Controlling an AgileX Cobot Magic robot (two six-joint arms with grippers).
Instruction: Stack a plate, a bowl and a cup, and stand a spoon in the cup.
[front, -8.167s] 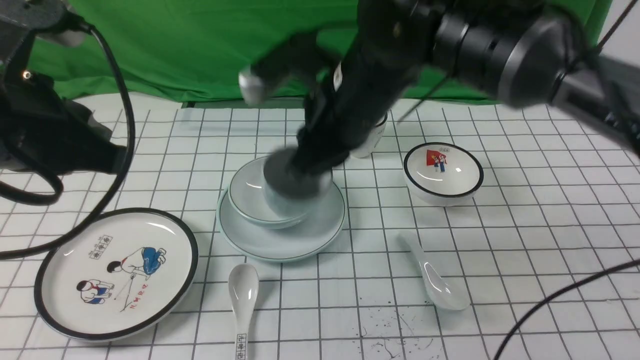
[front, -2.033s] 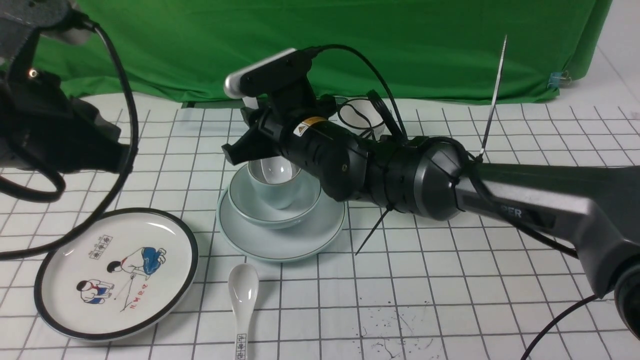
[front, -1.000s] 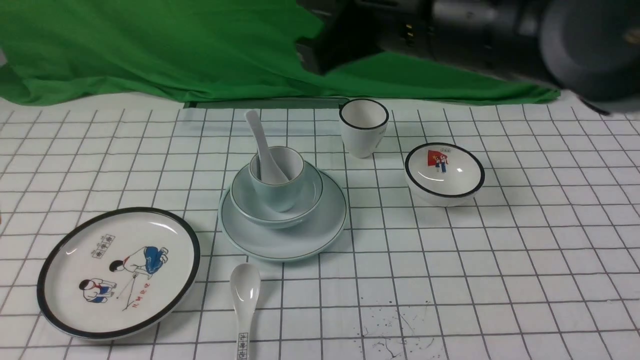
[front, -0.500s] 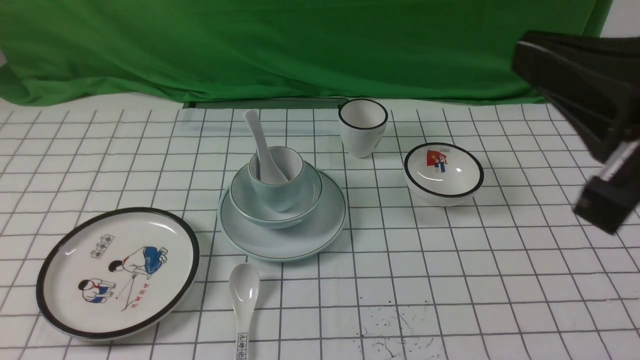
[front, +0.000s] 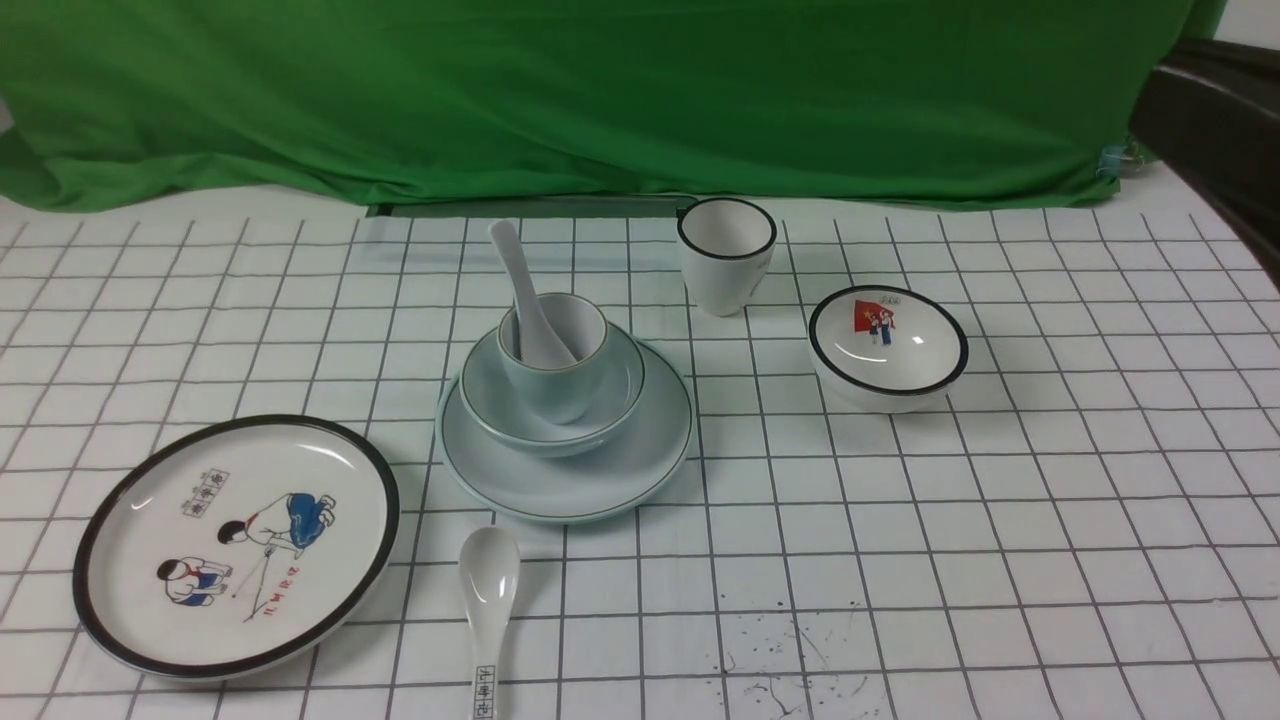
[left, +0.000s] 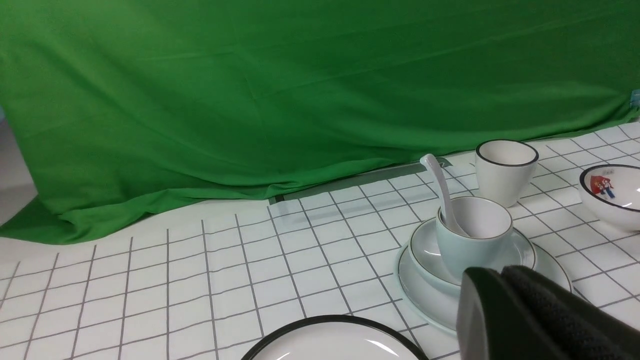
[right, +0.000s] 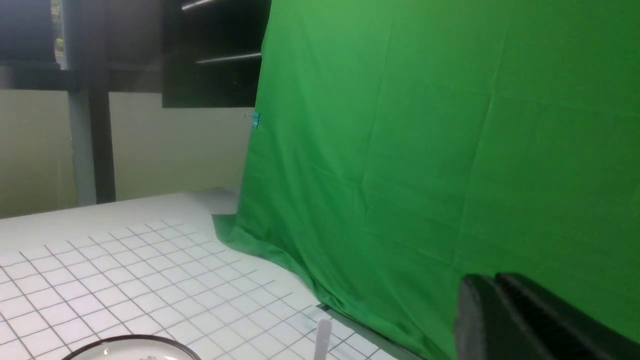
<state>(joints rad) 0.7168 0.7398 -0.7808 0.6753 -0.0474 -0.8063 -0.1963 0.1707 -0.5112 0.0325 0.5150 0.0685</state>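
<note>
The pale blue-green plate (front: 640, 470) lies at the table's middle. The plain bowl (front: 490, 400) sits on it and the rounded cup (front: 555, 390) stands in the bowl. The plain white spoon (front: 512, 260) stands in the cup, handle leaning up to the left. The stack also shows in the left wrist view: plate (left: 420, 295), bowl (left: 425, 250), cup (left: 465, 250), spoon (left: 440, 185). My left gripper (left: 500, 272) is shut and empty, pulled back from the stack. My right gripper (right: 492, 280) is shut and empty, raised before the green cloth.
A black-rimmed cartoon plate (front: 235, 545) lies front left, and a marked spoon (front: 487, 600) lies in front of the stack. A taller white cup (front: 727, 255) and a small black-rimmed picture bowl (front: 888, 345) stand to the right. A piece of my right arm (front: 1215, 130) shows at the right edge.
The right arm has drawn back rightward, almost out of the front view. Before that it left the plain spoon in the cup, and the left arm left the view. The stack has not moved.
</note>
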